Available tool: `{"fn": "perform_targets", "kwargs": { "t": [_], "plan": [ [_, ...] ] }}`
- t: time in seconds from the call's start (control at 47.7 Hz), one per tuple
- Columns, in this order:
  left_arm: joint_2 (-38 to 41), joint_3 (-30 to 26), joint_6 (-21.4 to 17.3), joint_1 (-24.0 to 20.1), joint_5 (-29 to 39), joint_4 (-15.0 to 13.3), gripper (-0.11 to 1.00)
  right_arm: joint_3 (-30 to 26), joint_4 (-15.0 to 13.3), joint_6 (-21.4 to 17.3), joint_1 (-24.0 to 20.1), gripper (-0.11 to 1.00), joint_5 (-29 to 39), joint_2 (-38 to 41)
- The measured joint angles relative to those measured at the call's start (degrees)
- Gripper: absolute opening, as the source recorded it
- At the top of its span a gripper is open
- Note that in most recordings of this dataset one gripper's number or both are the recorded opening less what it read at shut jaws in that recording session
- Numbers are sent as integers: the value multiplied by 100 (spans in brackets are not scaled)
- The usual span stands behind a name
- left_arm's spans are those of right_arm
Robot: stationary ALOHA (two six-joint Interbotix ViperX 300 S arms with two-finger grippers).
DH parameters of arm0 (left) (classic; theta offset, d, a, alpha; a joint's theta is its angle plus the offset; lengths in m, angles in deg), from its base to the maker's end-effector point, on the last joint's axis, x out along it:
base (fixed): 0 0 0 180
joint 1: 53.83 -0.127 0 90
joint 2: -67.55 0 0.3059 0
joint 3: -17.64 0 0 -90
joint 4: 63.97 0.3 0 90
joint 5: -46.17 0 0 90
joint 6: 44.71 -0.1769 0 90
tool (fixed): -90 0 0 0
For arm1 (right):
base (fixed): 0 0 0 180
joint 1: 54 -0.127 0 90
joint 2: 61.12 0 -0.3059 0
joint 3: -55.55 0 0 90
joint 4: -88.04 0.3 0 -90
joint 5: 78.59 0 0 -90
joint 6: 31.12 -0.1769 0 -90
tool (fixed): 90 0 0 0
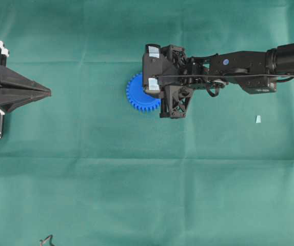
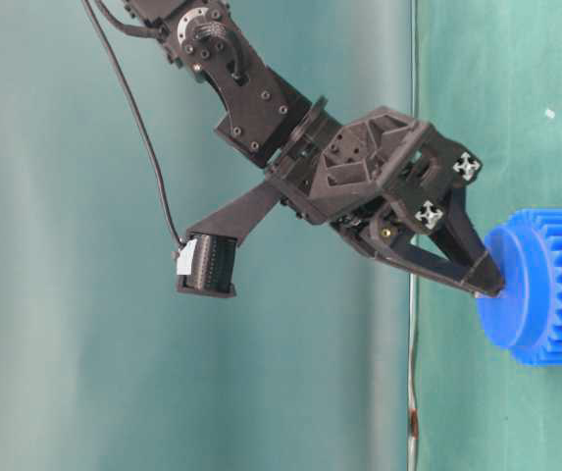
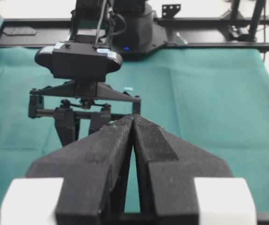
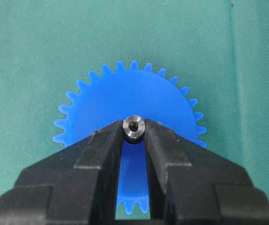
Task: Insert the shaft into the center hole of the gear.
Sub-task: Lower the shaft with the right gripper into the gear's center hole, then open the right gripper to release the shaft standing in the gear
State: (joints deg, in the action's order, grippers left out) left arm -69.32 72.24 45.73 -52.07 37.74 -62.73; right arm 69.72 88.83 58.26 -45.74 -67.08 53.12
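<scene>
Silvery metal shows between the tips of the right pincer (image 4: 134, 133): it is the shaft (image 4: 134, 127), pinched tight, with its round end facing the wrist camera. The shaft sits right over the middle of the blue gear (image 4: 129, 101), where the center hole should be. The hole itself is hidden behind the shaft, so I cannot tell if the shaft is already partly in. The gear lies flat on the green counter (image 1: 136, 179). The shaft's long side points straight down at the gear's face, so I think the next move is a push straight down. The left pincer (image 3: 133, 123) is clenched with nothing in it. It waits at the far left edge, well apart from the gear. The right arm is much nearer.
</scene>
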Motion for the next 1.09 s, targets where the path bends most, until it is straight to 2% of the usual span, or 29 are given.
{"fn": "perform_targets", "kwargs": {
  "t": [0.21, 0.482, 0.545, 0.88, 1.09],
  "plan": [
    [0, 0, 0, 0, 0, 0, 0, -9, 18, 9, 9, 20, 193, 0],
    [0, 0, 0, 0, 0, 0, 0, -9, 26, -18, 35, 86, 229, 0],
    [-9, 0, 0, 0, 0, 0, 0, -18, 26, -26, 35, 95, 229, 0],
    [-26, 0, 0, 0, 0, 0, 0, -18, 26, -18, 35, 94, 255, -44],
    [-62, 0, 0, 0, 0, 0, 0, -18, 26, 9, -18, 94, 343, -483]
  ]
}}
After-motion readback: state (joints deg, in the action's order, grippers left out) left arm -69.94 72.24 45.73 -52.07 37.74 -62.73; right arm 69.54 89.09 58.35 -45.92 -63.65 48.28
